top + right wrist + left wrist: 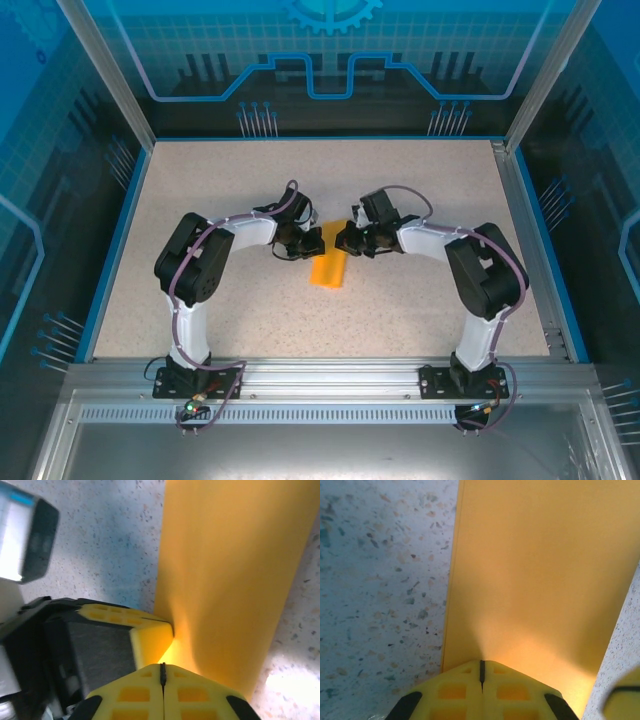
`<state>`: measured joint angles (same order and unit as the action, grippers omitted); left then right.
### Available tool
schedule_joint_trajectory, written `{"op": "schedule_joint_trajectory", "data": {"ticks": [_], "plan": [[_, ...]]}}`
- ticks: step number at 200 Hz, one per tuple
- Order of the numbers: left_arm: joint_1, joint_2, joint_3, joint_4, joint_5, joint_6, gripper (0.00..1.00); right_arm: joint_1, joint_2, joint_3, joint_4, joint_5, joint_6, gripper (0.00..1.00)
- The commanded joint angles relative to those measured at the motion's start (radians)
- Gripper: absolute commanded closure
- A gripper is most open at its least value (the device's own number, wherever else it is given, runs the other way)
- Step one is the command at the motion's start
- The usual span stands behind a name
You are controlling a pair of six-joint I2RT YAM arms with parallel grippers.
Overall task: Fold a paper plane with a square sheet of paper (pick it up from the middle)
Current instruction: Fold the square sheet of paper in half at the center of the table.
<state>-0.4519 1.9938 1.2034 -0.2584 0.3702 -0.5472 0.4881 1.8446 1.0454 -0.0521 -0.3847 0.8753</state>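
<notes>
The square sheet of paper [328, 270] is folded into a narrow orange-yellow strip and lies near the middle of the table. Both grippers meet near its middle. My left gripper [314, 243] is shut, and in the left wrist view the paper [535, 570] spreads out straight from its closed tips [481, 662]. Facing it, my right gripper [341, 240] is shut too, its tips [162, 666] against the same middle part of the paper [230, 580]. The left gripper's yellow fingers [150, 635] are at the paper's long left edge right beside it.
The speckled tabletop [230, 180] has a blue raised rim [118, 240] and metal frame posts around it. Both arms [195, 265] [485, 270] bend inward from their bases at the near edge.
</notes>
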Motion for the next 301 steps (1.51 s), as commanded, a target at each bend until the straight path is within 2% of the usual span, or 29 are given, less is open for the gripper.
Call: {"op": "schedule_joint_trajectory", "data": {"ticks": [1, 82, 165, 231, 301], "plan": [[-0.014, 0.037, -0.022, -0.033, -0.039, 0.019, 1.00, -0.005, 0.025, -0.027, 0.100, -0.048, 0.017, 0.98], [-0.014, 0.046, -0.022, -0.028, -0.033, 0.012, 1.00, -0.059, 0.038, -0.105, 0.123, -0.078, -0.040, 0.97], [-0.014, 0.045, -0.022, -0.035, -0.032, 0.021, 1.00, -0.065, 0.048, -0.211, 0.130, -0.023, -0.134, 0.97], [-0.013, 0.045, -0.023, -0.036, -0.035, 0.022, 1.00, -0.039, -0.039, -0.188, 0.235, -0.137, -0.098, 0.96], [-0.013, 0.045, -0.021, -0.043, -0.036, 0.029, 1.00, -0.019, 0.029, -0.265, 0.316, -0.116, -0.051, 0.96]]}}
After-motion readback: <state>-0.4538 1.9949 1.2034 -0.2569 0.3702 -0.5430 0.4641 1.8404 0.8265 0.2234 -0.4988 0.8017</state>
